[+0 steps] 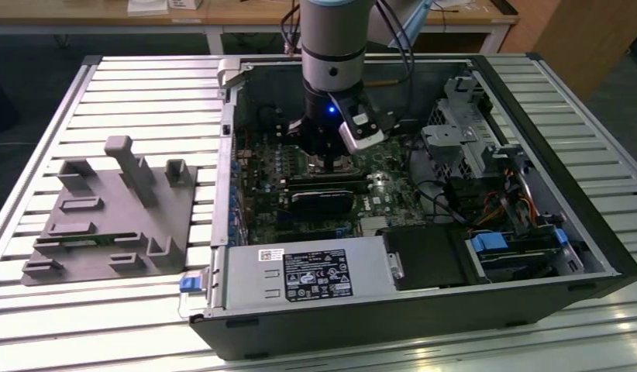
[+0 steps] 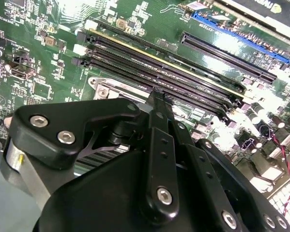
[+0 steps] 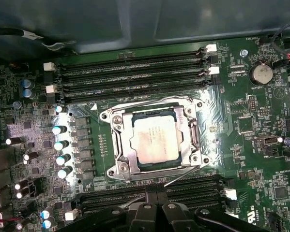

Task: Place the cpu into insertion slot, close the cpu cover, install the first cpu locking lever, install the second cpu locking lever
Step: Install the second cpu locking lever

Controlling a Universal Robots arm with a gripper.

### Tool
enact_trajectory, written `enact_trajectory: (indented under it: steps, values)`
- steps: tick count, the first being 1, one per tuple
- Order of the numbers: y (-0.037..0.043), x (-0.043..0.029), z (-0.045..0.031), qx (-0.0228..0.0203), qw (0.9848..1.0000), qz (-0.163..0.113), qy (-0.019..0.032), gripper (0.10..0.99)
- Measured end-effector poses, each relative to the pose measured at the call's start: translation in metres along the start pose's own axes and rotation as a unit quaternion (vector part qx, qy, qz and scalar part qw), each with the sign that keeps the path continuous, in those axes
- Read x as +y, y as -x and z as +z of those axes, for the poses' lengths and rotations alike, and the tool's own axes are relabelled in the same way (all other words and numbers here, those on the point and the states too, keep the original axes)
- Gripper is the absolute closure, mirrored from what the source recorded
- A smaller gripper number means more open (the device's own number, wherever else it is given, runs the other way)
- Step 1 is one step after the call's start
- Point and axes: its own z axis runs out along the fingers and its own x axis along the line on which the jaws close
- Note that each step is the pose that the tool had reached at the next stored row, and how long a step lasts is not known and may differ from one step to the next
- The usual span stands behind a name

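Looming closest, black tool [image 3: 157, 194], tips pressed together and pinching nothing, hanging over memory slots [image 3: 193, 189] just beside socket [image 3: 111, 170]. Chip [image 3: 154, 140] sitting in socket already, cover [image 3: 119, 140] lying down around it. Thin lever wire [image 3: 183, 180] looking unlatched. Risking a slip off that springy wire, scraping board [image 3: 261, 145] or slot clips.

Little legible text (most labels too small).

Silvery-grey cpu [image 3: 154, 140] in silver cpu cover [image 3: 116, 145]; green motherboard [image 3: 241, 145]; black memory slots [image 3: 135, 72]
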Motion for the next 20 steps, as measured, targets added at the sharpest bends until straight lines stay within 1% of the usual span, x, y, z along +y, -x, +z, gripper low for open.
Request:
enact_trajectory:
  steps: [8, 20]
  values:
    - [-0.0011, -0.0005, 0.0030, 0.0001, 1.0000, 0.000, -0.0002, 0.980]
    - [-0.0026, -0.0007, 0.0051, 0.0001, 1.0000, 0.000, -0.0002, 0.980]
